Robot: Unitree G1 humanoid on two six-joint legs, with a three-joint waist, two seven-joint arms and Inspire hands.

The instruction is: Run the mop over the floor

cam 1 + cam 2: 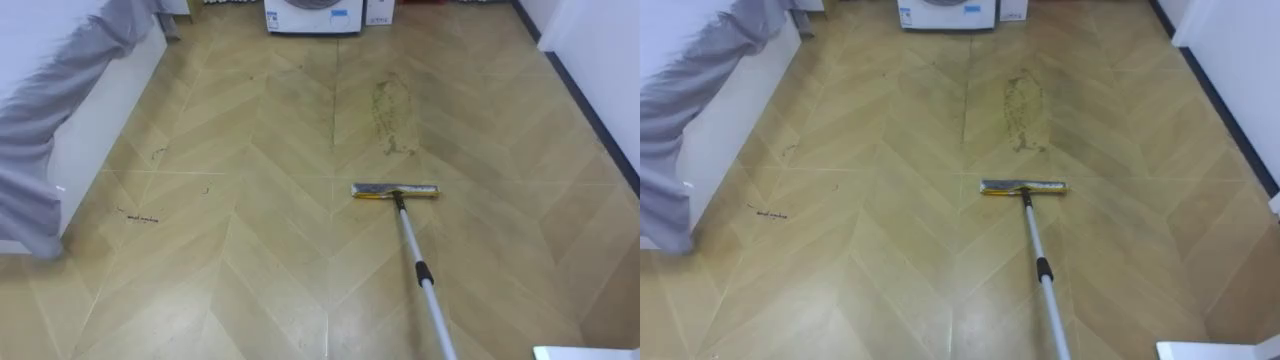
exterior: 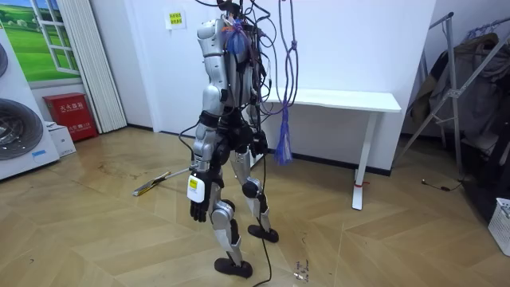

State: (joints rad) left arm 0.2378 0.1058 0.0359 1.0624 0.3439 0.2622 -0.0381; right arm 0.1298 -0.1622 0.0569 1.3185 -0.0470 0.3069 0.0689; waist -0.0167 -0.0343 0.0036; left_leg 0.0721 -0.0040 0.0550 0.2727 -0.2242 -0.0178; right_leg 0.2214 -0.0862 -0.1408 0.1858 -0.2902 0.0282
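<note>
Here the mop point(image 1: 410, 237) lies out on the wooden floor point(image 1: 250, 250) in front of the robot. Its flat head point(image 1: 395, 191) rests on the boards, crosswise to the handle. The handle runs back from the head toward the lower right of the eye views. Just beyond the head, a little apart from it, is a greenish patch of dirt point(image 1: 390, 115). Farther on stands a washing machine point(image 1: 313, 15). On the left, a grey cloth point(image 1: 40, 120) hangs over a white piece of furniture point(image 1: 105, 95).

In the room view the robot stands upright in the middle of the room, facing the room view's left, with a white table point(image 2: 343, 100) behind it. Its left hand point(image 2: 199, 210) hangs at its side, fingers loose and holding nothing. The handle slopes from the floor up to the robot's hip and passes behind the left forearm. What grips its upper end cannot be told.
</note>
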